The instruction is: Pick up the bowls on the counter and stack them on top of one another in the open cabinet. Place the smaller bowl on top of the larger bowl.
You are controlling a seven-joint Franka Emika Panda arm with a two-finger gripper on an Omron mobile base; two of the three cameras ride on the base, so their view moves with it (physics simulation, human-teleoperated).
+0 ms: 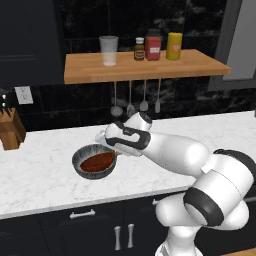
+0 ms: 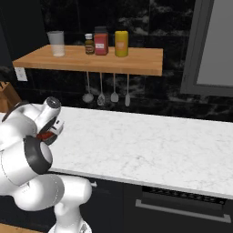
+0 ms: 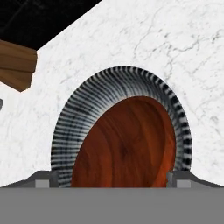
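You can see small labels on the brown jar (image 1: pixel 139 49) and the red jar (image 1: pixel 153 46) on the wooden shelf (image 1: pixel 145 67), but the writing is too small to read. Beside them stand a yellow tub (image 1: pixel 174 46) and a clear glass (image 1: pixel 108 50).

The smaller bowl (image 1: pixel 98 161) is shiny and reddish-brown with a wood-like grain. It sits inside the larger bowl (image 1: pixel 83 159), which is round with grey and black stripes inside. Both rest on the white marble surface (image 1: pixel 45 170).

The gripper (image 1: pixel 104 139) hangs just above the near rim of the bowls. You can tell it is spread. A wooden knife block (image 1: pixel 11 131) stands at the left.
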